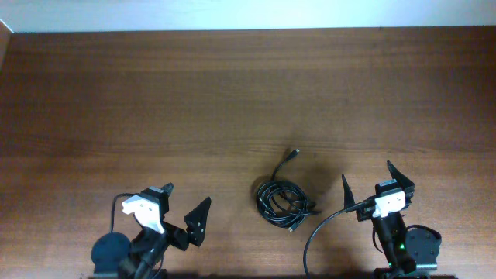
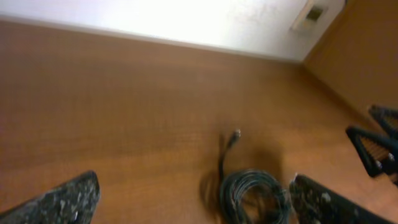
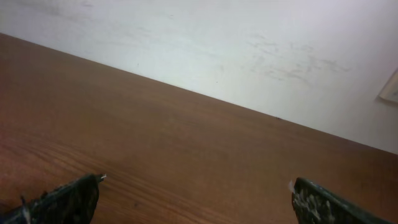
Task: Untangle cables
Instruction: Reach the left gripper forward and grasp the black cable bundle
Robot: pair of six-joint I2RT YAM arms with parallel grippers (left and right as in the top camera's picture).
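Observation:
The cables lie as one black knotted coil on the wooden table, at the front, between my two arms. One cord end with a small plug sticks out toward the far side. In the left wrist view the coil lies near the right finger, with the plug beyond it. My left gripper is open and empty, left of the coil. My right gripper is open and empty, right of the coil. The right wrist view shows only bare table between the open fingers.
The wooden table stretches far back to a white wall. A thicker black arm cable loops from the right arm toward the front edge. The right gripper shows at the right edge of the left wrist view.

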